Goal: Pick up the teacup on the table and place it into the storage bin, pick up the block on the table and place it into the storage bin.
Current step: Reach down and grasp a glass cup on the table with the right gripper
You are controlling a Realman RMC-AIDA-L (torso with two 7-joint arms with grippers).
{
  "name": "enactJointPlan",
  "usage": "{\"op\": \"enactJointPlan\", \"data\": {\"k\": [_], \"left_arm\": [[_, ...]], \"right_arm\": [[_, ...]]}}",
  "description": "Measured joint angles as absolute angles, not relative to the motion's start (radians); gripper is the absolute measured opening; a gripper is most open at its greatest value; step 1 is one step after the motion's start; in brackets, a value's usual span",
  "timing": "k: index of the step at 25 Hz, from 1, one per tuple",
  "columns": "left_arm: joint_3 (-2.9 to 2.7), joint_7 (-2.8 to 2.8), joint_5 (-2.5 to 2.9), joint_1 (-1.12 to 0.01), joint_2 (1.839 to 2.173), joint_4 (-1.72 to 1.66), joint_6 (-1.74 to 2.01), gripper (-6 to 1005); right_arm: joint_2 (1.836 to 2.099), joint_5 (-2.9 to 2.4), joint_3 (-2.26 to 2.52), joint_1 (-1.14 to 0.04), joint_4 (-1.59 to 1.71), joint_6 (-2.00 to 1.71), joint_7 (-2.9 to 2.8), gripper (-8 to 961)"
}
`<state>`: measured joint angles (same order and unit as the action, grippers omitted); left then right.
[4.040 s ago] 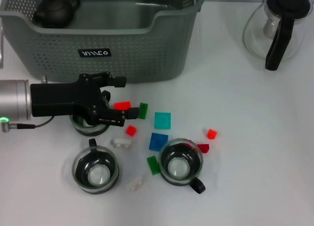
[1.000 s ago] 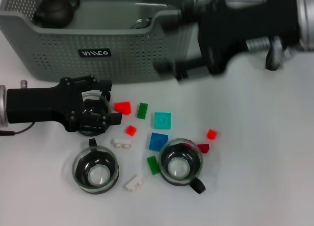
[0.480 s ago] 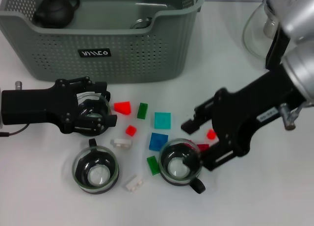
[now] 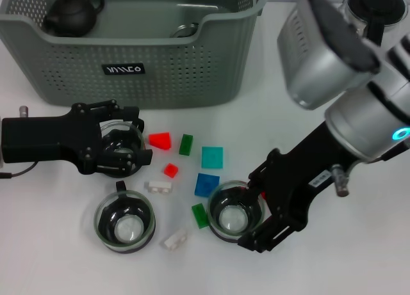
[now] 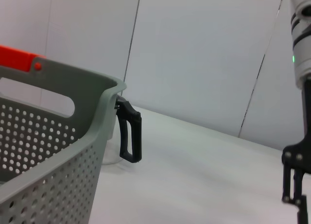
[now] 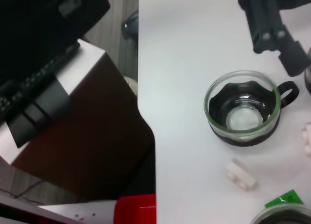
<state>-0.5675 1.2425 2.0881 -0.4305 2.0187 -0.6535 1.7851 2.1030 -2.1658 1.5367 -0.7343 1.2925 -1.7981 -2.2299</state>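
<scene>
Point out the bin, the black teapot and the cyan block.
bin (image 4: pixel 192 71), head view, front perforated wall
black teapot (image 4: pixel 69 15), head view, its body, inside the bin
cyan block (image 4: pixel 212 157), head view, top face

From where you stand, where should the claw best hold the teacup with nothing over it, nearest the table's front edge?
Probably the glass rim of the teacup, from above, one finger inside and one outside. It stands upright and open; its small black handle points toward the storage bin and looks harder to pinch.
</scene>
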Motion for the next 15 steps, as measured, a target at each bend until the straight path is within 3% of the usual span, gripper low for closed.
{"op": "enactJointPlan", "data": {"k": [15], "left_arm": [[-0.566,1.239,2.088,-0.423,2.023,-0.651,1.775,948]], "right_arm": [[2.104,-2.191,1.724,-0.776,1.171,-1.611,-2.224,729]]}}
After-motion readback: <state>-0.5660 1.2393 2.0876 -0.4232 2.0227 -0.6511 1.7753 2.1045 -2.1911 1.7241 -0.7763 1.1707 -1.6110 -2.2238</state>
